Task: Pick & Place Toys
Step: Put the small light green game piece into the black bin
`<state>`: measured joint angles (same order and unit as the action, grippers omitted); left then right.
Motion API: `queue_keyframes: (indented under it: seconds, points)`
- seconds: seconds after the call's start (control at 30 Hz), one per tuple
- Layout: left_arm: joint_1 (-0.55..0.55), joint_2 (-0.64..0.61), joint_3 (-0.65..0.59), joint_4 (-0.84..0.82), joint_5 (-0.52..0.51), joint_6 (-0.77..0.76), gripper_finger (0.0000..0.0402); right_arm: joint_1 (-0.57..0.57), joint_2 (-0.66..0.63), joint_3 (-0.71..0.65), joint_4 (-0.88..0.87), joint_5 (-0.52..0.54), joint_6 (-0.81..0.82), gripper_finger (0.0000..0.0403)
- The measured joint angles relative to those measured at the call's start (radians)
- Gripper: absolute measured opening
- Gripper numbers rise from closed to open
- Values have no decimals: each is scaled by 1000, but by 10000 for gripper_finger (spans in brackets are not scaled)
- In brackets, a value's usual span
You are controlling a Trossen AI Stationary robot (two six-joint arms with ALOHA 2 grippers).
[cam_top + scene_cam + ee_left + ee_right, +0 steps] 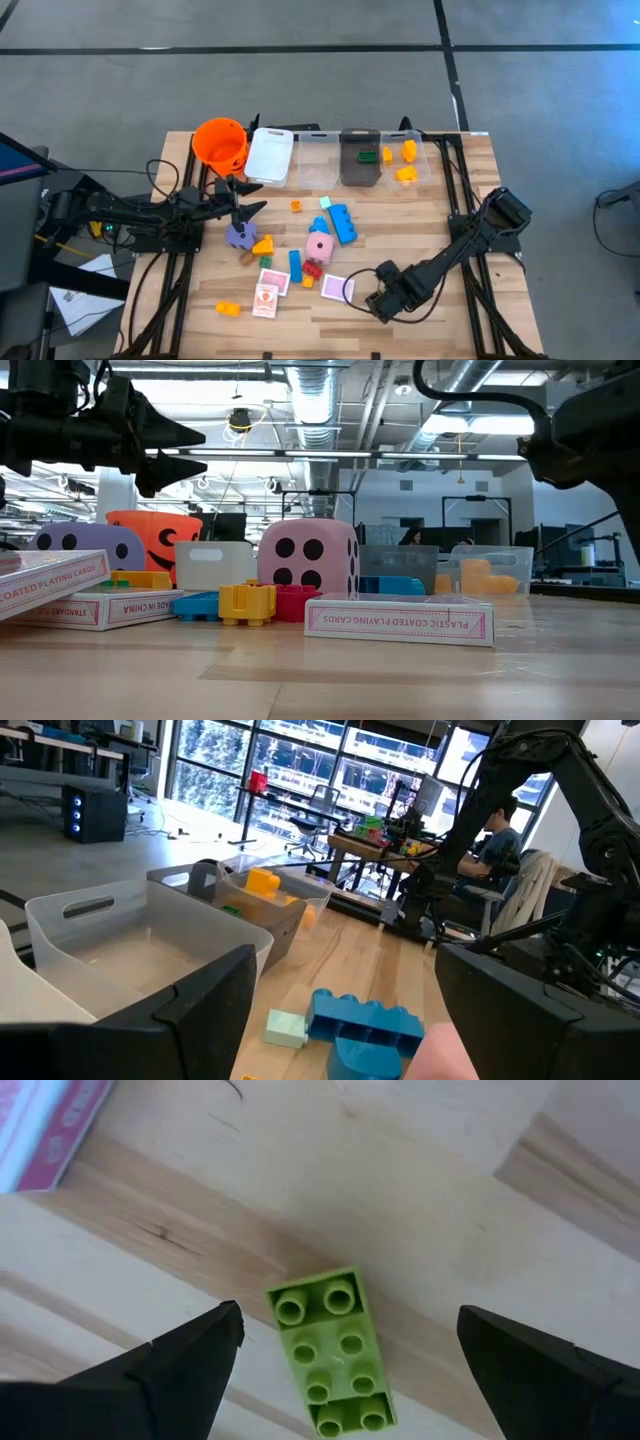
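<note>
Lime studded brick [334, 1355] flat on bare wood planks, centred between spread fingers of right gripper [345, 1355], untouched; pink card box [50, 1130] off to one side. Left gripper [243, 195] partly open, empty, raised above purple dotted die [240, 235]; clear bins [318, 158] beyond.

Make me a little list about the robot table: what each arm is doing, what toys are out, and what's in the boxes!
left gripper: partly open, above the purple die
right gripper: jaws open, over a green brick near the table's front
toys out: pink die, blue brick, card boxes, small bricks
bins: row along the table's far edge; yellow bricks in the rightmost
bucket: orange, left of the bins
</note>
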<state>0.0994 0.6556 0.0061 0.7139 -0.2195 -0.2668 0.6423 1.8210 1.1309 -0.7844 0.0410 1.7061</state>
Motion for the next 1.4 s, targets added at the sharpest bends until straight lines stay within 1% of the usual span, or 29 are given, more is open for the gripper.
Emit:
queue_keyframes:
  seconds: [0.33,0.53,0.83,0.93,1.2,1.4]
  points:
    - [0,0,0,-2,0,0,301,-1,0,0,22,-33,-72,365]
    - [0,0,0,-3,0,0,301,7,0,0,29,-45,-193,365]
    - [0,0,0,-4,0,0,301,4,0,0,30,-41,-198,364]
    - [0,0,0,-13,0,0,301,5,0,0,29,-41,-198,351]
    - [0,0,0,-28,0,0,301,6,0,0,41,-41,-195,290]
    - [0,0,0,-27,0,0,301,6,0,0,47,-41,-196,281]
